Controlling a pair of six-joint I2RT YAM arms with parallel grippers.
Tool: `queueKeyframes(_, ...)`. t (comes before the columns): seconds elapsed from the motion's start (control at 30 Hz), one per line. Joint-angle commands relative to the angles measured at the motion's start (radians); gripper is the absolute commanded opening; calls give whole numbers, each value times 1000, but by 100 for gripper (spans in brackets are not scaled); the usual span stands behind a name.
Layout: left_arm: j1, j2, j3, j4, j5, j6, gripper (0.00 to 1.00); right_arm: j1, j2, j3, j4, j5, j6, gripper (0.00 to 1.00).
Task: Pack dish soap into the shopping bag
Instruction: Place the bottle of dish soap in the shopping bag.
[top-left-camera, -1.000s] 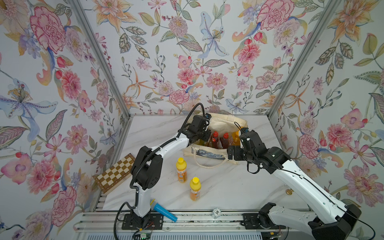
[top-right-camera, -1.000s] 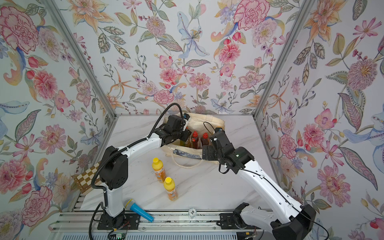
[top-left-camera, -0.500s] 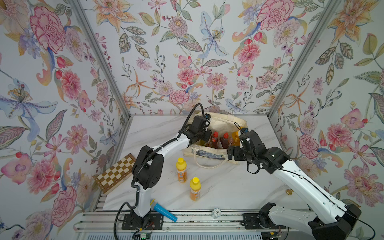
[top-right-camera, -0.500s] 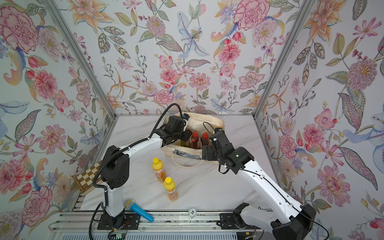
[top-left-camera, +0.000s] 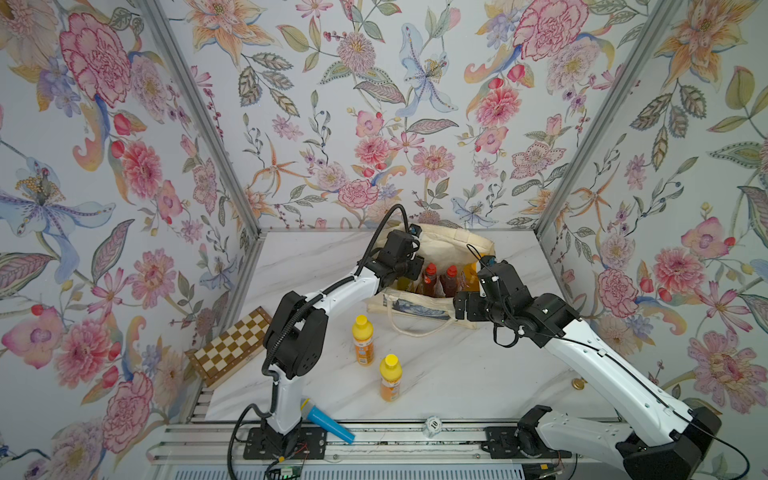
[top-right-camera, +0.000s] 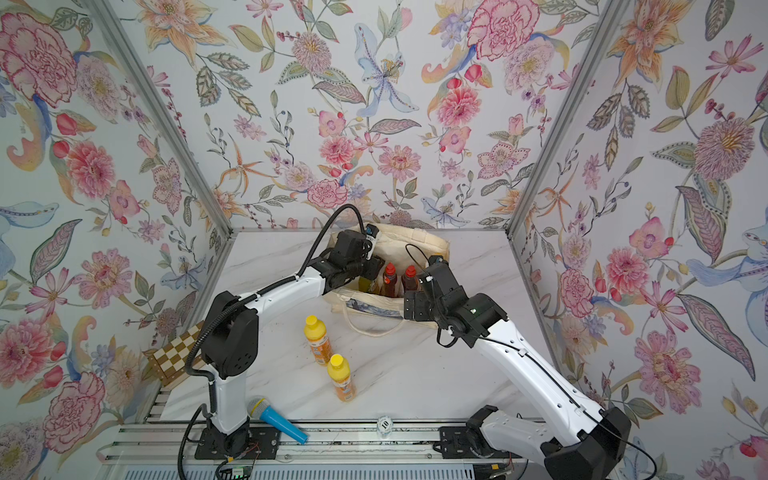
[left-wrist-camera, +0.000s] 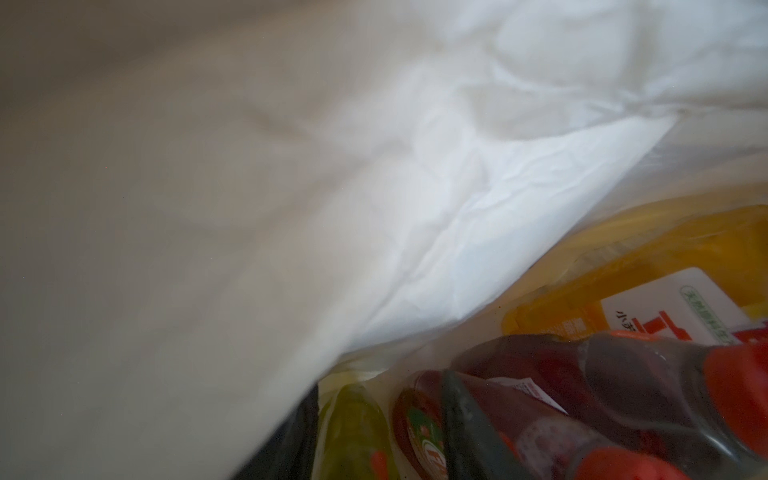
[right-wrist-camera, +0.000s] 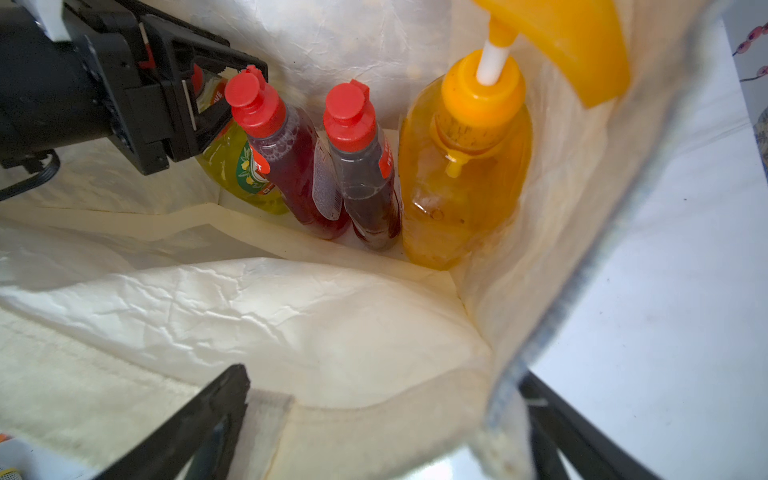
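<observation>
The cream shopping bag (top-left-camera: 453, 241) (top-right-camera: 415, 241) stands open at the back of the table. Inside it stand a yellow-green bottle (right-wrist-camera: 241, 170) (left-wrist-camera: 353, 432), two dark red red-capped bottles (right-wrist-camera: 299, 166) (right-wrist-camera: 365, 178) and the big orange pump bottle (right-wrist-camera: 461, 174). My left gripper (right-wrist-camera: 208, 97) (top-left-camera: 409, 270) reaches into the bag, its jaws open on either side of the yellow-green bottle's top with slack. My right gripper (right-wrist-camera: 382, 395) (top-left-camera: 464, 306) stands wide open astride the bag's near rim. Two orange yellow-capped bottles (top-left-camera: 362, 340) (top-left-camera: 390, 378) stand upright on the table in front.
A chessboard (top-left-camera: 232, 347) lies at the table's left edge. A blue toy microphone (top-left-camera: 326, 419) rests by the left arm's base, and a small numbered chip (top-left-camera: 433, 424) sits on the front rail. The bag's rope handle (top-left-camera: 419, 330) loops onto the table.
My left gripper's jaws have widened off the yellow-green bottle inside the bag. Both arms otherwise stay almost where they were.
</observation>
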Motion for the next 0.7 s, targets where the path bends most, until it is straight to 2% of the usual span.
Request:
queueKeyframes(0.0,-6,-69,34,13,-27,5,50,7,9,18,-5,9,-12,99)
queueKeyframes(0.23,-6,-104,51,7,5,-17,55,7,13,19,-2,9,-13,99)
queueKeyframes(0.67,-10,-169,61,4,12,-25,58,8,11,22,-2,6,-12,99)
